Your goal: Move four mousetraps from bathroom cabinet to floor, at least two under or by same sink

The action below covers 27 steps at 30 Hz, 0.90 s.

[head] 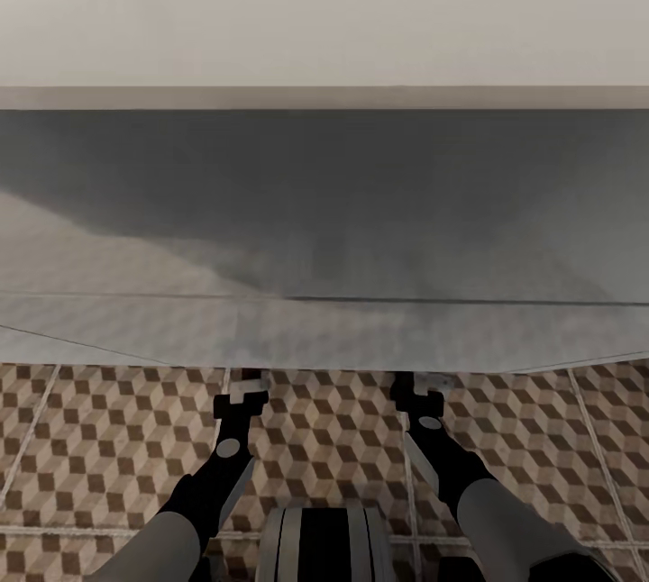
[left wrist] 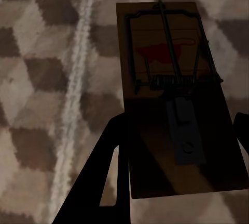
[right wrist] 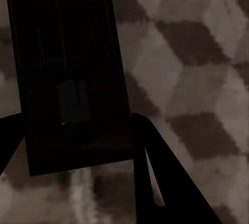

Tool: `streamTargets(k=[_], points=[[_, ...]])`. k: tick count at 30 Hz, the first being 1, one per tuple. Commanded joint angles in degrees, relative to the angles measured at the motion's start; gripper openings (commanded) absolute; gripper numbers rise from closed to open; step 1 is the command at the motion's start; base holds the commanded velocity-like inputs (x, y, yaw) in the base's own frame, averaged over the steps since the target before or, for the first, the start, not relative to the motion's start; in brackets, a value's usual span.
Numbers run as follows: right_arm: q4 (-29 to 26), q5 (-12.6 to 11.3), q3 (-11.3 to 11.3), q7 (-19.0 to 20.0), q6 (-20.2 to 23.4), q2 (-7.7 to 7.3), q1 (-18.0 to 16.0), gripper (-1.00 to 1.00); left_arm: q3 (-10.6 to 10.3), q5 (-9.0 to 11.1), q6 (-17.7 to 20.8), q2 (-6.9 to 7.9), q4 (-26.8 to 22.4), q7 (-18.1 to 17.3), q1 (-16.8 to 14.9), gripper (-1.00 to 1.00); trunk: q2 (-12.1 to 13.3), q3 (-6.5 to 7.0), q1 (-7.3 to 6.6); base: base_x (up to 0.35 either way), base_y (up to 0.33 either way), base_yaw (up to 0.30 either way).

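While both arms reach low under the white unit (head: 324, 23), you are placing traps.
Each end effector, left (left wrist: 176, 146) and right (right wrist: 78, 130), clamps a mousetrap (left wrist: 171, 94) (the other (right wrist: 67, 68) shadowed); lower them onto the bathroom floor (head: 342, 438), then release.

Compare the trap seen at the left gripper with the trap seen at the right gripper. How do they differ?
The left trap is lit, so its red mark and wire show; the right trap lies in deep shadow, almost black, with no red mark visible. Both are flat boards between dark fingers, over the patterned floor.
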Motion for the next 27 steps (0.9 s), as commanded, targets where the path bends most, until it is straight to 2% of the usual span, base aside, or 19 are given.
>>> streamTargets(k=[1,27], points=[[0.05,-0.8,0.42,-0.27,-0.38,-0.04,-0.04,-1.0,-0.23,-0.53,0.03,0.0,0.03,0.73,-0.03,-1.0,-0.01,-0.03,-0.01,0.0,0.0,0.0],[0.2,-0.8,0.55,-0.11,-2.42,0.07,-0.04,-1.0,-0.39,-0.91,-0.03,-0.06,0.12,0.73,-0.03,-1.0,-0.01,-0.03,-0.01,0.0,0.0,0.0]])
